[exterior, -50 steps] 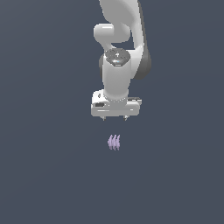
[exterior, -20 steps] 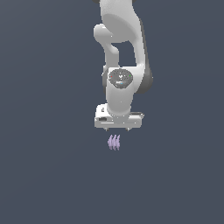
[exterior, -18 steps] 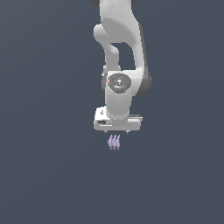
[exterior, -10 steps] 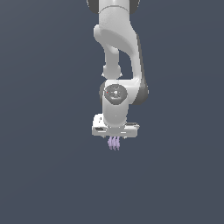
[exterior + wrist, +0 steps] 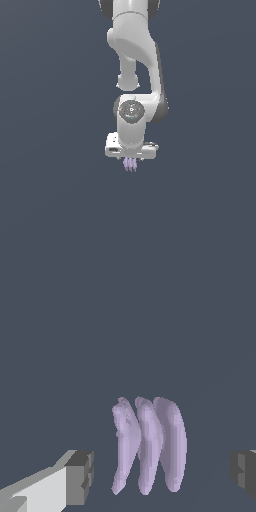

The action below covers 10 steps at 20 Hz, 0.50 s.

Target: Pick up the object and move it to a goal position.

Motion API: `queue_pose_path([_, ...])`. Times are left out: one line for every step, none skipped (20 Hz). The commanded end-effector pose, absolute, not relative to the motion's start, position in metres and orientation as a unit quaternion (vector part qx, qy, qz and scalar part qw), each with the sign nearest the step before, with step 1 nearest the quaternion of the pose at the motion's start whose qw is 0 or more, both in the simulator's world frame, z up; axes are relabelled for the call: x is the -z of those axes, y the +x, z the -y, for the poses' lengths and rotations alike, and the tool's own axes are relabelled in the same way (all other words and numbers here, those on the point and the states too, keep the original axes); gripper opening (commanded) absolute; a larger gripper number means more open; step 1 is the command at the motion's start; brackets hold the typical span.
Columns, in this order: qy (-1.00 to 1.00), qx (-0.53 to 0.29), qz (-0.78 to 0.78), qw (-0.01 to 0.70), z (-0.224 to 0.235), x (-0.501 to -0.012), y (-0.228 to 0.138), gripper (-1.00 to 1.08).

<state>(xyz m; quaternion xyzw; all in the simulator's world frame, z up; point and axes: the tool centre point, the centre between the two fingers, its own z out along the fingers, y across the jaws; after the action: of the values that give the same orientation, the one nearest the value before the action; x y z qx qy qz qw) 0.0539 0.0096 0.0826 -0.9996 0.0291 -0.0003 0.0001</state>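
Note:
The object (image 5: 131, 164) is a tiny pale lilac item of three thin pointed ridges side by side, lying on the dark grey floor. In the exterior view my white gripper (image 5: 131, 159) stands straight over it, and its body hides the object's upper part. In the wrist view the object (image 5: 149, 448) lies between my two fingers (image 5: 80, 477), which stand wide apart on either side of it with a gap to each. The gripper (image 5: 162, 473) is open and touches nothing.
A plain dark grey floor (image 5: 55, 200) fills both views. No other objects, containers or edges show. No goal marker shows.
The arm has come straight down: the gripper was well above the object and now stands right over it, hiding its top. The object has not moved.

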Motion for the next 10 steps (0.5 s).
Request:
queue_pose_path([-1.000,0.000,-0.029,0.000,-0.010,-0.072,0.053,1.00])
queue_pose_path([-1.000,0.000,-0.029,0.000,-0.009,-0.067,0.053,1.00])
queue_pose_path([-1.000,0.000,-0.029,0.000,-0.009,-0.061,0.053,1.00])
queue_pose_path([-1.000,0.000,-0.029,0.000,-0.010,-0.055,0.053,1.00])
queue_pose_path([-1.000,0.000,-0.029,0.000,-0.010,-0.051,0.053,1.00])
queue_pose_path([-1.000,0.000,-0.029,0.000,-0.010,-0.047,0.053,1.00])
queue_pose_path([-1.000,0.000,-0.029,0.000,-0.010,-0.044,0.053,1.00])
queue_pose_path([-1.000,0.000,-0.030,0.000,-0.009,-0.042,0.053,1.00])
queue_pose_path([-1.000,0.000,-0.030,0.000,-0.009,-0.040,0.053,1.00])
queue_pose_path([-1.000,0.000,-0.030,0.000,-0.009,-0.040,0.054,1.00])
